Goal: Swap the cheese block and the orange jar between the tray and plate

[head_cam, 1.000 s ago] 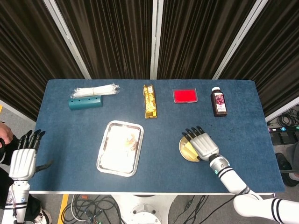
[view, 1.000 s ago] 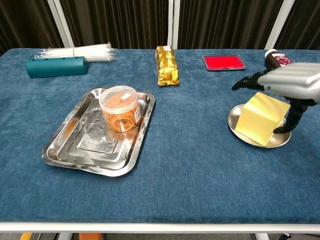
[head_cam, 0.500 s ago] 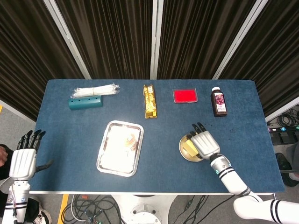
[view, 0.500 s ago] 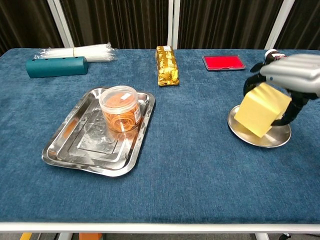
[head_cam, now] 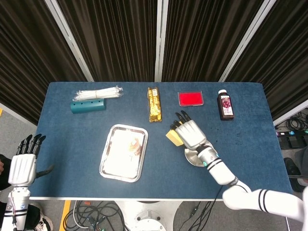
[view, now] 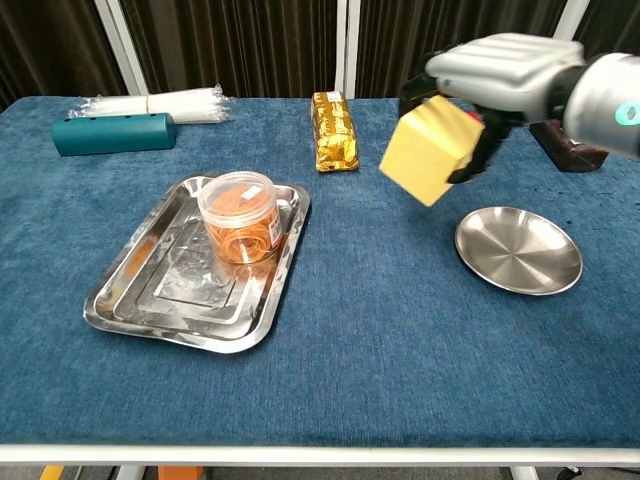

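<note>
One cheese block [view: 430, 150] gripped in right hand [view: 500, 70], airborne between plate [view: 518, 250] and tray [view: 150, 300]; left hand [head_cam: 24, 166] empty, fingers spread.

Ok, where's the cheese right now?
Chest view: the cheese is held in the air by the right hand, between the tray and plate.

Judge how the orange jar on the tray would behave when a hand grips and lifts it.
The jar looks like clear, smooth plastic, so it may slip in the fingers. It stands upright, squat and wide, so it probably won't tip easily; on its side it would roll. The loose orange contents suggest it is light. The shiny tray may let it slide if nudged.
</note>
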You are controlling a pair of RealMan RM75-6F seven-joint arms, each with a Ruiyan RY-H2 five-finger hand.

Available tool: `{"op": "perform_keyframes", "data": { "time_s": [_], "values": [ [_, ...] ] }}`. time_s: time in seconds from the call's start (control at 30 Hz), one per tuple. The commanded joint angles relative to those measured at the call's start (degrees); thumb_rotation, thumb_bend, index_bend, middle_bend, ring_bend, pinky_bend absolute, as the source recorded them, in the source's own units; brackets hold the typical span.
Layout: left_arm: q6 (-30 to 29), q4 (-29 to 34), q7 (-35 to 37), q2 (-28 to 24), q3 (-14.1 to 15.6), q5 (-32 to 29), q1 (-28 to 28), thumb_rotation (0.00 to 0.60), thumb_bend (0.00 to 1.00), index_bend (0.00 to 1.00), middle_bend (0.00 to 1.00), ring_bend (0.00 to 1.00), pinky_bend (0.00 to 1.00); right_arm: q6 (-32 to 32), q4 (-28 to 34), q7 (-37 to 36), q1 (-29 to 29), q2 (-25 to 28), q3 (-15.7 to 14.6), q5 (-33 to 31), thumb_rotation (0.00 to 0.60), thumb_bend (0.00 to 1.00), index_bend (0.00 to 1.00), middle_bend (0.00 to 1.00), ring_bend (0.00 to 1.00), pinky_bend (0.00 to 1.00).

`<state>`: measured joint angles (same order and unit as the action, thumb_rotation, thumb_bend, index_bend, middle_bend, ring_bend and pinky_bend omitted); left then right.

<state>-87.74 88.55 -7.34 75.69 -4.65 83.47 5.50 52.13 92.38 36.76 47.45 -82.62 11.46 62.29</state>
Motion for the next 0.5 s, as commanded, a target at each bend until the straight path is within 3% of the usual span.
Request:
{"op": "perform_keyframes", "data": {
  "time_s": [0.03, 0.23, 0.33, 0.4, 0.5],
  "values": [
    [0.12, -0.51, 0.54, 0.03, -0.01, -0.16, -0.06, 0.600, 0.00, 0.13, 0.08, 0.00, 0.10, -3.11, -4.31, 2.18, 3.66, -3.98, 0.92, -3.53, 0.600, 0.16, 0.45, 0.45, 0.06, 0.00],
    [-0.39, -1.27, 1.69, -0.01, -0.14, -0.04, -0.32, 0.600, 0.00, 0.13, 0.08, 0.00, 0.10, -5.52, -9.55, 5.01, 7.77, -8.43, 0.69, -8.40, 0.600, 0.14, 0.41, 0.42, 0.06, 0.00],
    [-0.35, -1.60, 2.03, -0.11, -0.09, -0.02, -0.38, 0.600, 0.00, 0.13, 0.08, 0.00, 0.10, -5.82, -10.17, 6.71, 8.91, -9.15, 0.09, -11.24, 0.600, 0.11, 0.30, 0.35, 0.03, 0.00],
    [-0.35, -1.88, 2.23, -0.05, -0.07, -0.11, -0.47, 0.600, 0.00, 0.13, 0.08, 0.00, 0.10, -5.96, -10.20, 8.03, 9.60, -9.29, -0.47, -13.62, 0.600, 0.07, 0.14, 0.22, 0.00, 0.00],
    [-0.32, -2.22, 2.41, 0.21, -0.02, -0.26, -0.58, 0.600, 0.00, 0.13, 0.08, 0.00, 0.10, -5.77, -9.92, 9.35, 10.44, -9.11, -1.08, -16.39, 0.600, 0.01, 0.00, 0.03, 0.00, 0.00]
  ]
}}
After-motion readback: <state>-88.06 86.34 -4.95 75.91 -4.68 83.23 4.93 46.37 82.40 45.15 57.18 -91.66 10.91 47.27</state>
